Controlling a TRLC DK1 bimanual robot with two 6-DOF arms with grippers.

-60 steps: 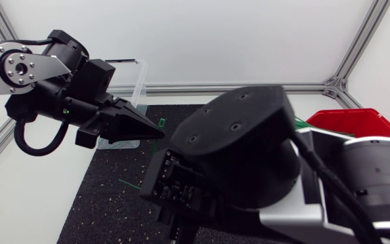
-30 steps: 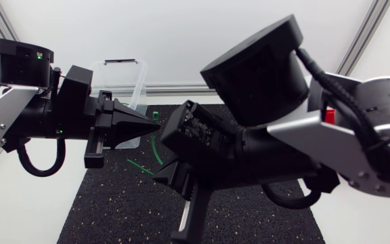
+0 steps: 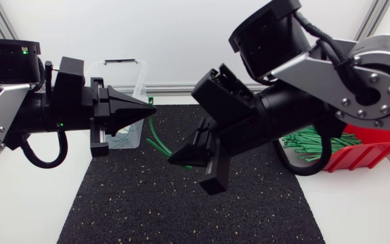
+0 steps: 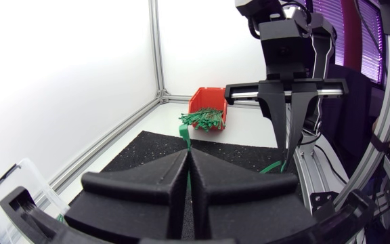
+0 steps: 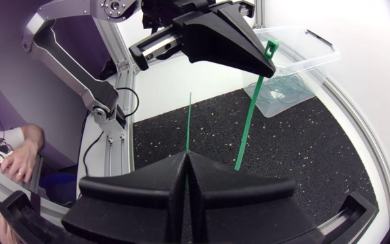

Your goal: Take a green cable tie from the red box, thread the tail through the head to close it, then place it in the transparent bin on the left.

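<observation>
Left arm enters from the left edge, forearm about level, left gripper (image 3: 153, 112) pointing toward the table's middle, raised above the black mat (image 3: 181, 210); wedge fingers pressed together, clamped on the green cable tie (image 5: 254, 108) just below its head (image 5: 271, 49); head sticks up past the fingertips.

Right arm comes in from the right, elbow high, wrist angled down and toward the left arm; right gripper (image 3: 176, 161) sits lower than the left one, near it but apart; fingers closed on the same tie near its other end; thin tail (image 5: 189, 122) pokes out between the tips.

Strap bows downward between the two grippers, off the mat; tail not through the head.

Transparent bin (image 3: 138, 74) behind the left gripper, a few green ties inside; red box (image 3: 367, 150) at the far right, holding a heap of green ties (image 3: 313, 144).
</observation>
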